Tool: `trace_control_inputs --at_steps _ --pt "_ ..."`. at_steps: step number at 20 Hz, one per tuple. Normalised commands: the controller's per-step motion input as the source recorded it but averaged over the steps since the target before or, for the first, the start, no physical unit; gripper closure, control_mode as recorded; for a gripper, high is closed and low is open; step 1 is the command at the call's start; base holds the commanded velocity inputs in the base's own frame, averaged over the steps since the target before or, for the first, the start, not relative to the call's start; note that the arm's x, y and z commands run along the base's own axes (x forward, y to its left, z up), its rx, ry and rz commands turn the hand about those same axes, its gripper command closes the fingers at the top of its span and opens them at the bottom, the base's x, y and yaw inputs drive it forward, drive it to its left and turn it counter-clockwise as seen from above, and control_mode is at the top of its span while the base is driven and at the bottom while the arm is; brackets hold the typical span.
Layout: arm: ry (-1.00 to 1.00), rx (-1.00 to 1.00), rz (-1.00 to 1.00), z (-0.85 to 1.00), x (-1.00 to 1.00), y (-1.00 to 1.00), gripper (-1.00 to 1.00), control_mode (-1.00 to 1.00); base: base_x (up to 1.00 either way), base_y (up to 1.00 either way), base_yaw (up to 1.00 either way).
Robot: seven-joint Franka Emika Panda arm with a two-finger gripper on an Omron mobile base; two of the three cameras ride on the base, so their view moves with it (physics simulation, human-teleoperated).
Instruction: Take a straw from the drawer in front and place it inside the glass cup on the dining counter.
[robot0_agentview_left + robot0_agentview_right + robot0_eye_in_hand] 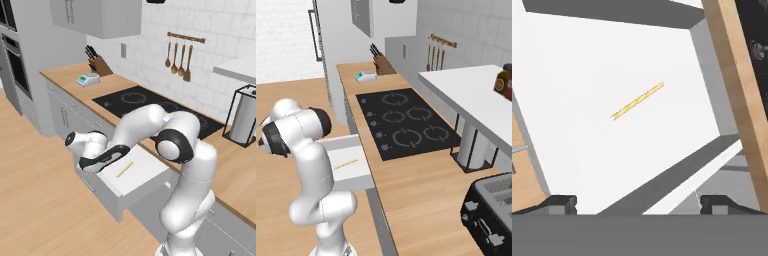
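Drawer [131,181] pulled open below the cooktop counter [70,77], straw [124,169] lying flat and alone near the middle of its white floor. Gripper [637,202] poised above, fingertips [562,202] spread wide apart, nothing held. Probably very light, thin, smooth and prone to roll or skid on the slick floor; best pinched across its width near mid-length, jaws square to it, with gentle force. Hand view gives the straw's diagonal lie between the fingertips. Right base view adds a toaster [491,212] on the near counter.
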Motion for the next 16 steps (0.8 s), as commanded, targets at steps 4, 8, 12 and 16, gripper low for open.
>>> trace_control_inputs --at_steps 4,8,12,16 --pt "0.16 0.25 0.09 -0.29 0.71 -0.52 -1.00 -1.00 0.00 0.00 0.00" --pt "0.16 0.19 0.09 -0.55 0.74 -0.11 -1.00 -1.00 0.00 0.00 0.00" --pt "0.19 0.13 0.06 -0.87 0.75 0.00 -1.00 -1.00 0.00 0.00 0.00" --pt "0.14 0.17 0.06 -0.62 0.47 0.05 -1.00 -1.00 0.00 0.00 0.00"
